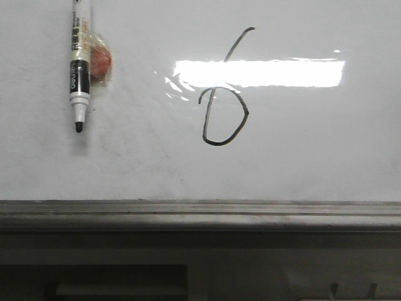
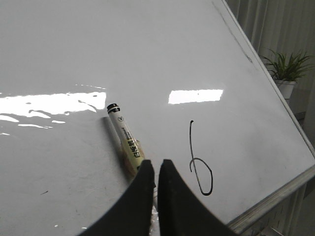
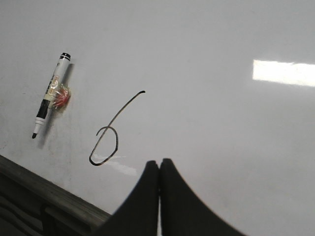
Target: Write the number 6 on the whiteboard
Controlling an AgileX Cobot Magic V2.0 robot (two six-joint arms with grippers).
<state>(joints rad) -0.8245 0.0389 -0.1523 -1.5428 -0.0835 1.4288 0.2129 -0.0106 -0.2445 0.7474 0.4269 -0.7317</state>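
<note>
The number 6 (image 1: 213,143) is drawn in thin black line on the whiteboard (image 1: 313,144), a little right of its middle. It also shows in the left wrist view (image 2: 205,193) and the right wrist view (image 3: 97,163). A black-and-cream marker (image 1: 78,63) is stuck to the board at upper left, tip down and uncapped, with a red lump (image 1: 100,61) under clear tape beside it. My left gripper (image 2: 157,163) is slightly open and empty, off the board, with the marker (image 2: 123,135) behind it. My right gripper (image 3: 159,162) is shut and empty, right of the 6. Neither gripper shows in the front view.
A grey metal ledge (image 1: 200,210) runs along the board's bottom edge. A bright light reflection (image 1: 260,73) crosses the 6's upper stroke. A potted plant (image 2: 285,69) stands beyond the board's right edge.
</note>
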